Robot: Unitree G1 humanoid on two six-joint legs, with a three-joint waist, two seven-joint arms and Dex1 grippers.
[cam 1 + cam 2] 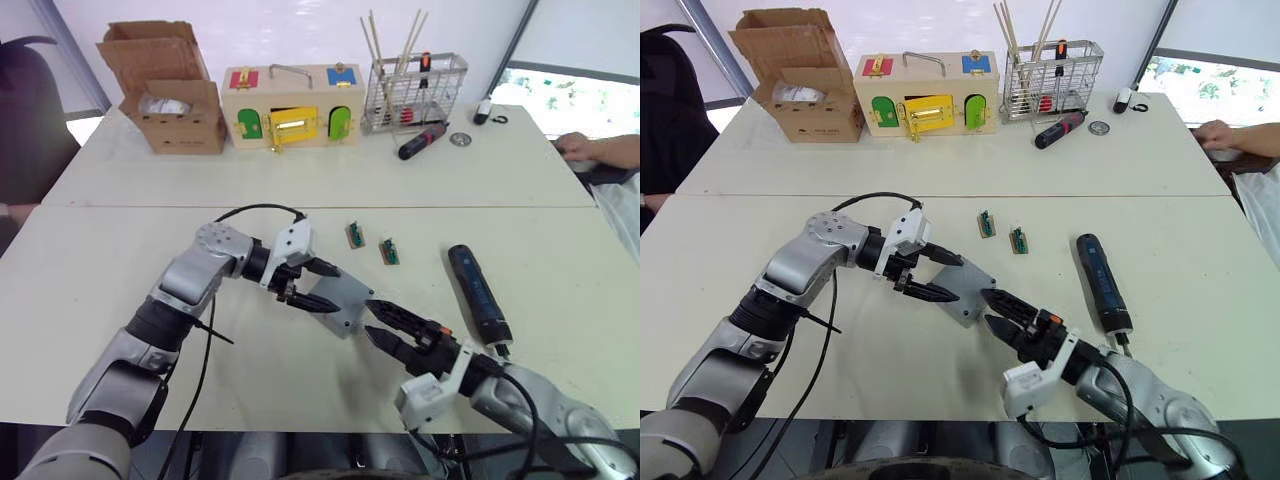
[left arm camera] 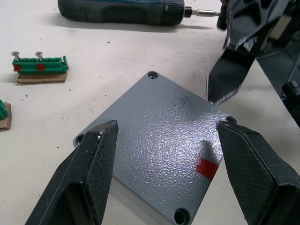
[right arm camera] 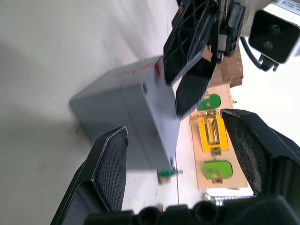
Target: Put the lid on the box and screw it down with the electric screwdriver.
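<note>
The lid (image 2: 161, 140) sits on the box (image 3: 126, 117) near the middle of the near table (image 1: 120, 300), between the two grippers. The left wrist view shows the lid's textured grey top, its corner screw holes and a small red mark (image 2: 206, 168) near one edge; the right wrist view shows instead the box's plain side wall and the seam where the lid meets it. The left gripper (image 1: 313, 287) has its fingers spread apart, straddling the lid's left side, holding nothing. The right gripper (image 1: 383, 326) is also spread wide and empty, its tips just beside the box's right corner. The electric screwdriver (image 1: 478, 293) lies flat on the table to the right of the box, apart from it, its bit toward the robot. Two small green terminal blocks (image 1: 356, 235) lie just beyond the box. On the far table stand a carton (image 1: 170, 90), a colourful latch box (image 1: 290, 108), a wire basket (image 1: 415, 92) holding sticks, and a red-and-black screwdriver (image 1: 422, 141). A person's hand (image 1: 577, 148) rests at the far right edge.
</note>
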